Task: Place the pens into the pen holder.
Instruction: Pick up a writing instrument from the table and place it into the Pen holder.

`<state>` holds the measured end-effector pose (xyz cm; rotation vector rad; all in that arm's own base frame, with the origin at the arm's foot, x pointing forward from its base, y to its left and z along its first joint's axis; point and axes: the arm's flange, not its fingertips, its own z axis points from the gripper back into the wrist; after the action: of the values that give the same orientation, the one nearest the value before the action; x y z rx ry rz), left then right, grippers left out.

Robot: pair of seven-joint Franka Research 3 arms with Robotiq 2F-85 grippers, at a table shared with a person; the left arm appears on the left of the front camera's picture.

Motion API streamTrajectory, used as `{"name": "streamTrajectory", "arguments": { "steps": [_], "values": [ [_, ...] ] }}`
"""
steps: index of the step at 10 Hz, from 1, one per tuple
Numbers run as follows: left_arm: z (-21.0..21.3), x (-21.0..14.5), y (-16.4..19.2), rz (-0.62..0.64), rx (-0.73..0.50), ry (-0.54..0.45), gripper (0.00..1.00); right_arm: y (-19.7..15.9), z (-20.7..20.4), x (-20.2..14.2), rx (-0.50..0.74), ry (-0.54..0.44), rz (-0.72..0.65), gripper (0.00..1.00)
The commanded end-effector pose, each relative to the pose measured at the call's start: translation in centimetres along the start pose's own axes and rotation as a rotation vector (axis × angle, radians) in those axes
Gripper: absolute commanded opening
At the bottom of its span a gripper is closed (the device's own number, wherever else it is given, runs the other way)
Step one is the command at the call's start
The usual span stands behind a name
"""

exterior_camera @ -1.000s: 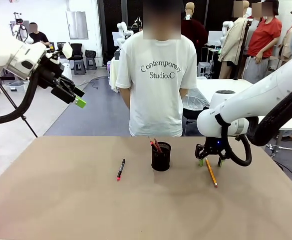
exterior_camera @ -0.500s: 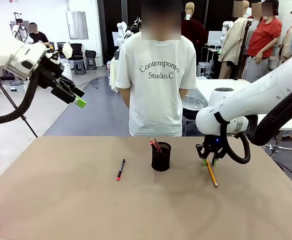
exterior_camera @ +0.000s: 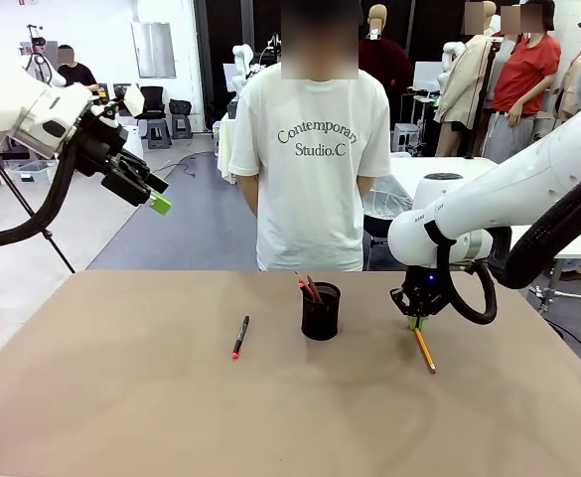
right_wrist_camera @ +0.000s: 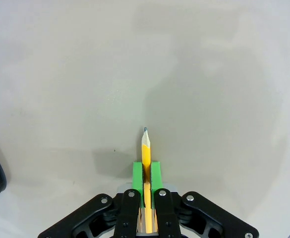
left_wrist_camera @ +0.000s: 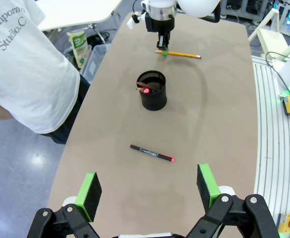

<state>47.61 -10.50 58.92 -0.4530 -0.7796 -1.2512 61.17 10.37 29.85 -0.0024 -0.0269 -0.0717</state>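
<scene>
A yellow-orange pencil-like pen (exterior_camera: 424,348) lies on the table right of the black mesh pen holder (exterior_camera: 321,310). My right gripper (exterior_camera: 416,320) is shut on its far end; the right wrist view shows the pen (right_wrist_camera: 145,163) pinched between the green pads, tip pointing away. A dark red pen (exterior_camera: 311,288) stands in the holder (left_wrist_camera: 152,90). A black pen with a red end (exterior_camera: 239,337) lies left of the holder, seen also in the left wrist view (left_wrist_camera: 151,153). My left gripper (exterior_camera: 149,191) hangs open high above the table's left side, fingers (left_wrist_camera: 88,191) spread wide.
A person in a white T-shirt (exterior_camera: 310,149) stands at the table's far edge behind the holder. The brown tabletop (exterior_camera: 270,417) is bare toward the front. The table's left edge and floor show in the left wrist view.
My right gripper has closed its fingers onto the yellow pen's far end. The left arm has not moved.
</scene>
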Motion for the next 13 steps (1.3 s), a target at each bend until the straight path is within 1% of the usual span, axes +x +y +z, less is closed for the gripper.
{"name": "streamTrajectory", "arguments": {
  "steps": [1,2,3,4,7,9,10,11,12,13],
  "values": [
    [0.2,0.1,-0.1,0.006,0.007,0.006,1.0,-0.1,-0.5,0.4,0.003,0.028,0.016,0.0],
    [0.2,0.1,-0.1,0.006,0.007,0.006,1.0,-0.8,0.0,0.6,0.071,0.041,0.012,0.0],
    [0.2,0.1,-0.1,0.006,0.007,0.006,1.0,-1.6,0.8,0.5,0.18,0.063,0.028,0.0],
    [0.2,0.1,-0.1,0.006,0.007,0.006,1.0,-2.3,1.9,0.4,0.287,0.066,0.092,0.0],
    [0.2,0.1,-0.1,0.006,0.007,0.006,1.0,-3.2,5.0,-0.1,0.471,0.009,0.198,0.0],
    [0.2,0.1,-0.1,0.006,0.007,0.006,1.0,-3.3,7.3,-0.8,0.626,-0.058,0.31,0.0],
    [0.2,0.1,-0.1,0.006,0.007,0.006,1.0,-3.5,8.6,-1.0,0.69,-0.065,0.324,0.0],
    [0.2,0.1,-0.1,0.006,0.007,0.006,1.0,-3.8,10.0,-1.3,0.76,-0.099,0.361,0.0],
    [0.2,0.1,-0.1,0.006,0.007,0.006,1.0,-3.9,11.0,-1.7,0.805,-0.15,0.447,0.0],
    [0.2,0.1,-0.1,0.006,0.007,0.006,1.0,-4.0,12.0,-2.0,0.856,-0.247,0.512,0.0]
  ]
}}
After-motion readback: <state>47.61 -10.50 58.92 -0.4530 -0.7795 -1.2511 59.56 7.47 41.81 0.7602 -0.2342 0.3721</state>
